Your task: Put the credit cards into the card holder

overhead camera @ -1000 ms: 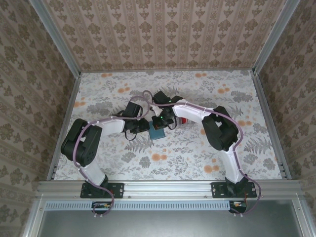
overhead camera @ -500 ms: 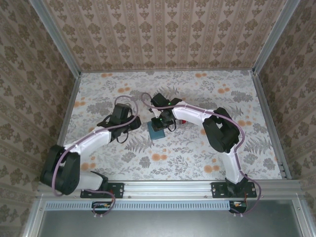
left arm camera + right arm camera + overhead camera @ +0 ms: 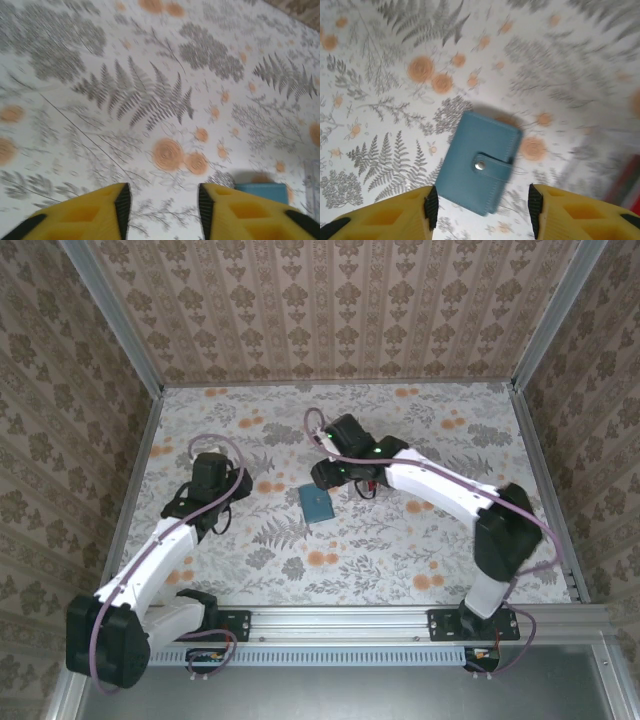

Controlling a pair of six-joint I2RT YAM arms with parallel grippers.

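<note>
The card holder (image 3: pixel 318 505) is a small teal case lying shut on the flowered table, its strap snapped down (image 3: pixel 480 162). My right gripper (image 3: pixel 330 483) hangs just behind and above it, open, with the case lying free on the table between the yellow fingers (image 3: pixel 481 210). My left gripper (image 3: pixel 222 490) is well to the left of the case, open with nothing between its fingers (image 3: pixel 161 207); one teal corner of the card holder (image 3: pixel 262 189) peeks past its right finger. The credit cards are hidden from view.
A clear plastic tray (image 3: pixel 620 170) with something red in it lies right of the case, partly under the right arm (image 3: pixel 372 483). Metal rails and papered walls close in the table (image 3: pixel 400 540) on the left, right and far sides.
Both grippers have opened. The left arm has pulled back to the left, away from the case. The right gripper has drawn back slightly from the case, which lies where it was.
</note>
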